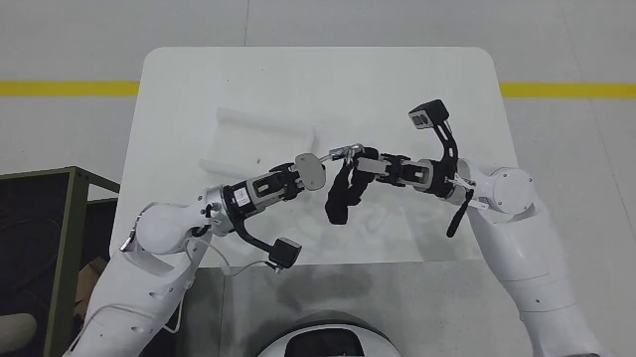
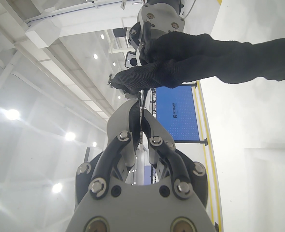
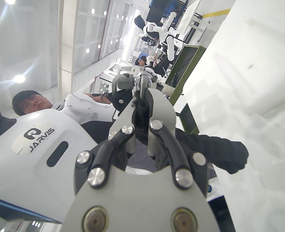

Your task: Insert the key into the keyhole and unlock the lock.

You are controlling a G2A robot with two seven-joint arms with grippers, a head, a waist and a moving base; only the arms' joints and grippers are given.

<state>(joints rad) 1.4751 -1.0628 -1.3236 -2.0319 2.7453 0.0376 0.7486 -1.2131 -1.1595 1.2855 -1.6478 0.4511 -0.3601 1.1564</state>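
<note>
While left tool pinches key, right tool opposite, clamping black cloth

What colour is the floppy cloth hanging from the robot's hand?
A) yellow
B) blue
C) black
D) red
C: the cloth pinched in the right hand and dangling over the white table is black.
</note>
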